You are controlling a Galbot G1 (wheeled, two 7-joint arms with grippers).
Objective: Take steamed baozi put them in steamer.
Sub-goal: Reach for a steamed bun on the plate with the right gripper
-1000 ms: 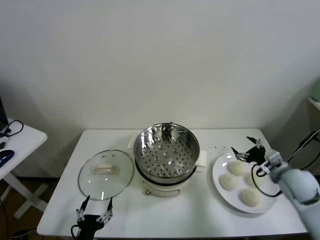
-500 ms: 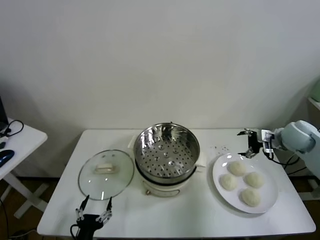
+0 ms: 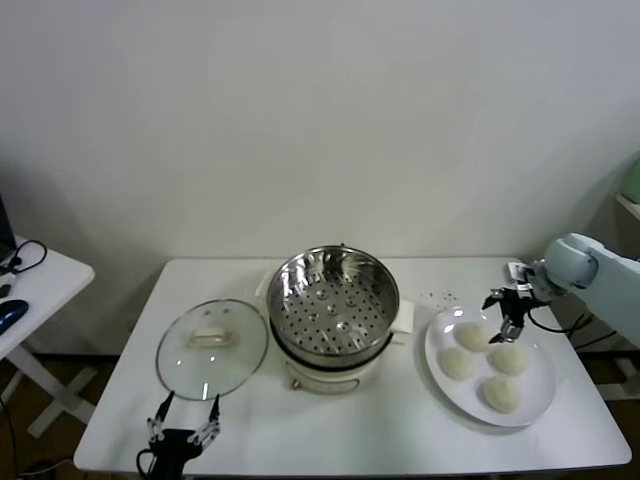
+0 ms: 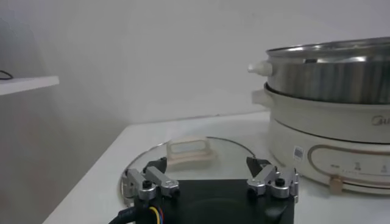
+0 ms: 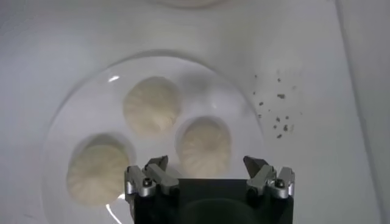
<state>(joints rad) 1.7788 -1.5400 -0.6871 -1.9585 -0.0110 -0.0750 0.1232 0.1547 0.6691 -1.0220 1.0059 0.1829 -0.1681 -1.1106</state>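
Several cream-white baozi (image 3: 457, 363) lie on a white plate (image 3: 432, 352) at the right of the table. The steel steamer (image 3: 333, 296) stands empty on its cream cooker base (image 3: 325, 376) at the table's middle. My right gripper (image 3: 505, 320) hovers open and empty over the plate's far side, between the two far buns. In the right wrist view three baozi (image 5: 152, 105) show on the plate (image 5: 79, 115), one of them (image 5: 204, 141) just ahead of the open right gripper (image 5: 206, 162). My left gripper (image 3: 183, 432) is open and idle at the table's front edge.
The glass lid (image 3: 212, 345) lies flat left of the steamer, just ahead of the left gripper (image 4: 206, 163) in the left wrist view, where the lid (image 4: 183, 159) and the steamer (image 4: 329, 61) show. Dark crumbs (image 3: 440, 296) dot the table behind the plate. A side table (image 3: 30, 285) stands far left.
The right arm swung from the front right round to the far right. Its gripper started high above the plate, then came down over the buns. The left arm stayed still.
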